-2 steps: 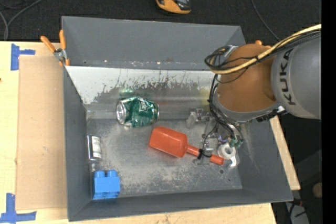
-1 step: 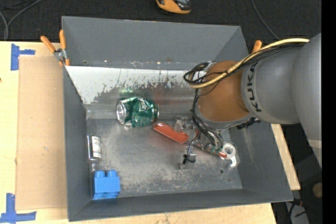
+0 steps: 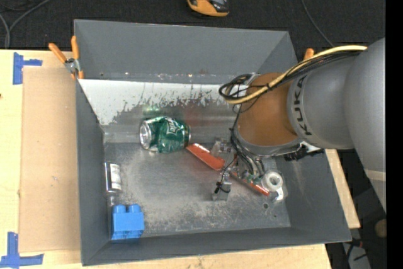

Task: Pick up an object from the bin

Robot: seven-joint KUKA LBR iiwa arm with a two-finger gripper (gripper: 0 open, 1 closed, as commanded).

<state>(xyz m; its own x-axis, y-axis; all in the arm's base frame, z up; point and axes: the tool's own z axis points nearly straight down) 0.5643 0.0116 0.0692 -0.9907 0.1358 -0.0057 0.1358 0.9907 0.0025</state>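
Observation:
My gripper (image 3: 221, 189) is low over the bin floor, right of the middle, with its upper part hidden under the arm's orange cover. An orange-red bar-shaped tool (image 3: 204, 156) lies just up and left of it, running diagonally toward a crushed green drink can (image 3: 165, 134). A white tape roll (image 3: 274, 183) lies close on the gripper's right. Between the roll and the gripper is a small red and green piece (image 3: 254, 185); whether it is touched I cannot tell.
A blue toy block (image 3: 128, 222) sits in the front left corner. A small silver and clear cylinder (image 3: 113, 177) lies above it along the left wall. The arm comes in over the right wall, covering the bin's right back part.

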